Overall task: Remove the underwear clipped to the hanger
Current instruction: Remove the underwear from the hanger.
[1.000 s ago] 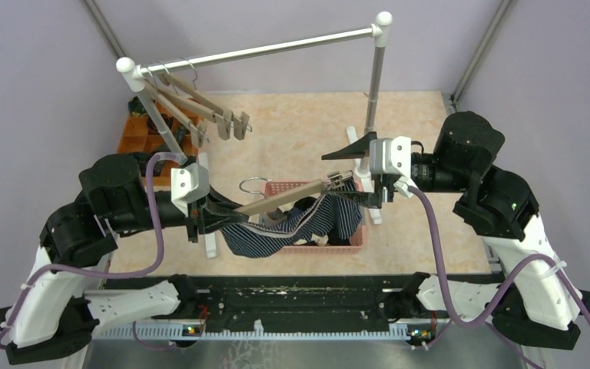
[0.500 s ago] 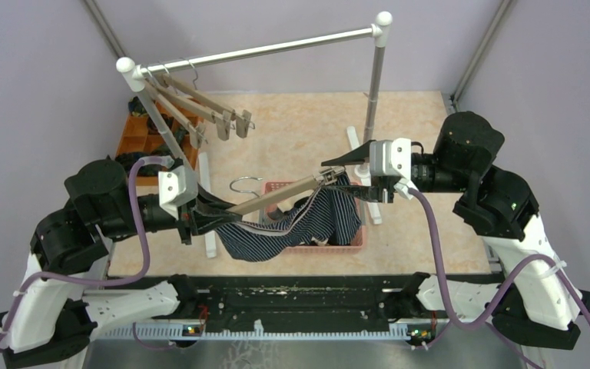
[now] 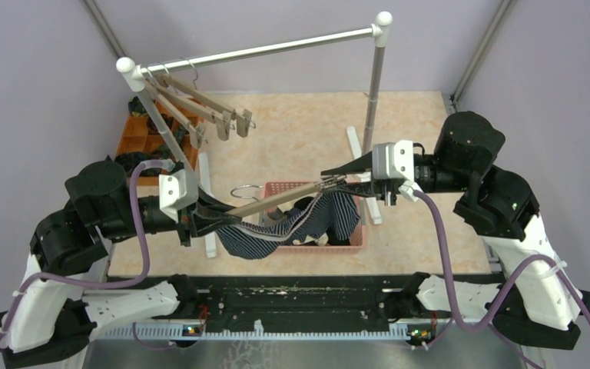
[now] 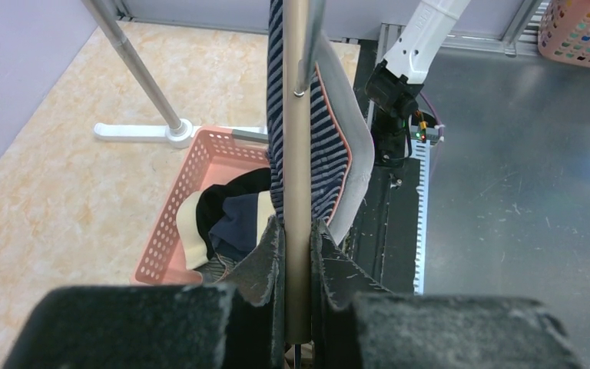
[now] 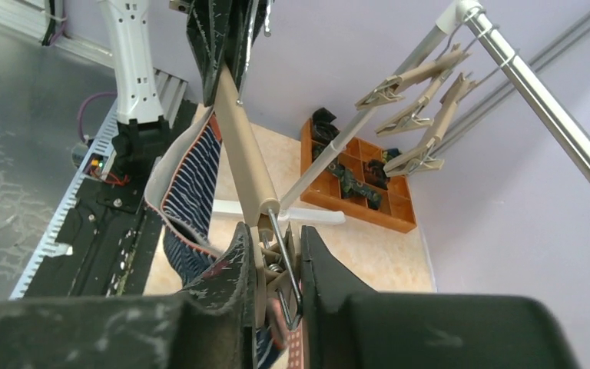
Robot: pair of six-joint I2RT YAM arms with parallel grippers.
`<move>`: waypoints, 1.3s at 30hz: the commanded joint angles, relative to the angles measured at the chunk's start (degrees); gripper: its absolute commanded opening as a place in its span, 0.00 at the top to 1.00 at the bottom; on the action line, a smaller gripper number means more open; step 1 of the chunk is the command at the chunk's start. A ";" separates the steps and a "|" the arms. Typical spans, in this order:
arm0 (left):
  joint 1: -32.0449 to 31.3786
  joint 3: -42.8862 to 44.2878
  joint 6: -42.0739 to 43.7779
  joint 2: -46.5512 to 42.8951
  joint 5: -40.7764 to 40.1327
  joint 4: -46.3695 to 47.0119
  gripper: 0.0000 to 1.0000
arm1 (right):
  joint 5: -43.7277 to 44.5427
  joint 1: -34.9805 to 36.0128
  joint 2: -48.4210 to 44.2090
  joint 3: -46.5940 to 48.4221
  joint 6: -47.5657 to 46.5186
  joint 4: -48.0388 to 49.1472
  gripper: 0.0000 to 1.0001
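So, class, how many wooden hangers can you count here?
4. Three empty hangers hang bunched at the left end of the rail; the fourth hanger is held over the pink basket, striped underwear hanging from it. The bunched ones overlap, so another could hide there.

Striped underwear: navy ground with fine white stripes, grey waistband edged in orange-red. Hanger: pale tan bar, silver wire hook and clip. Basket: salmon pink, perforated walls; cloth pile inside shows black, navy and cream. Floor: beige with marbled veining. Tray: orange, holding dark bundles. Rail: silver with white end caps. Spare hangers on the rail: same pale tan. Walls: lavender. Near plate: dull grey metal. Arms: black and white, with purple cables
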 commanded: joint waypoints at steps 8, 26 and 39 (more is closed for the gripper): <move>-0.25 -2.09 -1.29 -0.55 -5.92 2.52 1.00 | -3.63 -0.55 -1.15 -2.62 0.55 3.98 1.00; -0.25 -14.78 -4.27 -9.32 -5.39 26.81 1.00 | 30.69 -0.55 -21.12 -40.84 25.33 61.04 0.48; -0.22 -29.06 -14.51 -9.93 -2.26 54.21 1.00 | 22.30 -0.45 -17.03 -53.45 39.98 88.70 0.59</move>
